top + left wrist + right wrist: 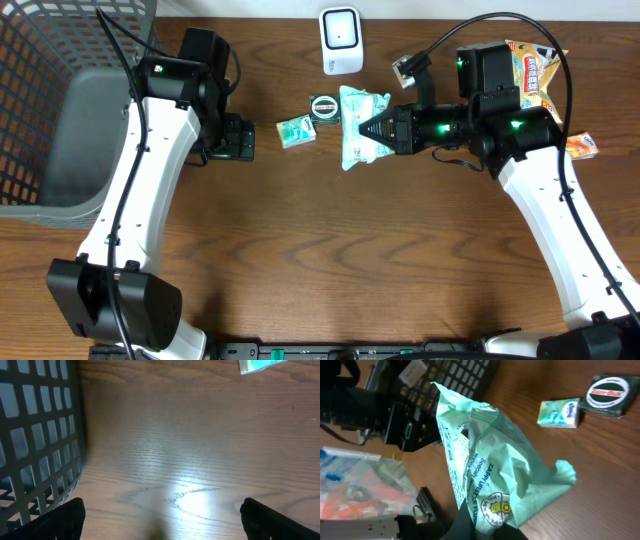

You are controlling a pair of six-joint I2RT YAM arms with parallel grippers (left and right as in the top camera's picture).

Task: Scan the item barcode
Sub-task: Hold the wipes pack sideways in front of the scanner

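Observation:
My right gripper [367,128] is shut on a crumpled mint-green wipes packet [358,125], holding it high above the table below the white scanner [340,40]. In the right wrist view the packet [490,460] fills the middle, pinched at its lower end by the gripper [487,527]. I can make out no barcode on the side that shows. My left gripper [243,139] hovers open over bare wood beside the basket. In its wrist view the fingers [62,520] stand wide apart around the gripper [162,525], with nothing between them.
A dark mesh basket [60,60] stands at the far left. A small green tissue pack [295,130] and a black round-label tin [326,106] lie left of the held packet. Colourful snack bags [540,65] lie at the back right.

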